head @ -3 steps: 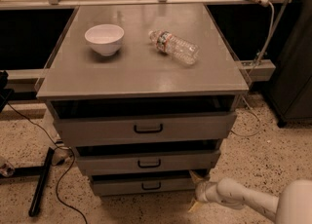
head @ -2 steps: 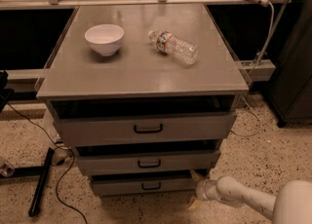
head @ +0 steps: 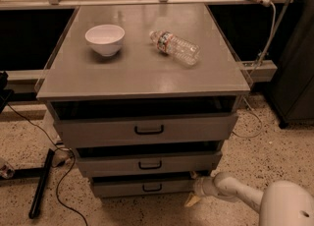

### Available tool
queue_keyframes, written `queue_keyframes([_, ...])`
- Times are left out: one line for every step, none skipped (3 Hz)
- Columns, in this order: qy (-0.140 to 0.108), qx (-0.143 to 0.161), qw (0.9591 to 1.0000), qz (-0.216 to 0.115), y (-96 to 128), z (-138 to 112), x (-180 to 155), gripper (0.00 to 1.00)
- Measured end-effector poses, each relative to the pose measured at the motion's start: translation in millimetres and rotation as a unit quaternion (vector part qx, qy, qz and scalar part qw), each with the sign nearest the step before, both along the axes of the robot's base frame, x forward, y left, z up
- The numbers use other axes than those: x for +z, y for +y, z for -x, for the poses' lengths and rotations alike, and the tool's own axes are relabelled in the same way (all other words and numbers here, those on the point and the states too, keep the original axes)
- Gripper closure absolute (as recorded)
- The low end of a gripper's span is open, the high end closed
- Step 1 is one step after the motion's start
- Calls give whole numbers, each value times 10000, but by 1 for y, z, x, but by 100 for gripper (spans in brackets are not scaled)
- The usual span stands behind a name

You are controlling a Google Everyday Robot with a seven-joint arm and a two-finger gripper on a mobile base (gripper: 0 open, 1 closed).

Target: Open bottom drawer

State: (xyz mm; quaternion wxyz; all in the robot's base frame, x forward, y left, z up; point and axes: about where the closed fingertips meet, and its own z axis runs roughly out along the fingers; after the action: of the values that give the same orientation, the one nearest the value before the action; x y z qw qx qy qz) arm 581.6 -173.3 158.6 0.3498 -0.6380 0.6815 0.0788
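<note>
Where three drawers (head: 147, 130) stack, gripper (head: 195, 188) flanks bottom drawer (head: 142, 187).

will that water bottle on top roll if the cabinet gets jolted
The water bottle lies on its side on the flat cabinet top, so it would probably roll if nudged. It looks clear and mostly empty, so likely light. The pincer sits low at the right end of the bottom drawer.
</note>
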Motion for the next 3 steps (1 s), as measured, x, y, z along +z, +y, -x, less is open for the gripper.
queue_keyframes([-10,-10,10000,3,-1,-2,0,0])
queue_keyframes([-10,-9,10000,3,-1,-2,0,19])
queue_keyframes([-9,4,10000,0,0,-2,4,42])
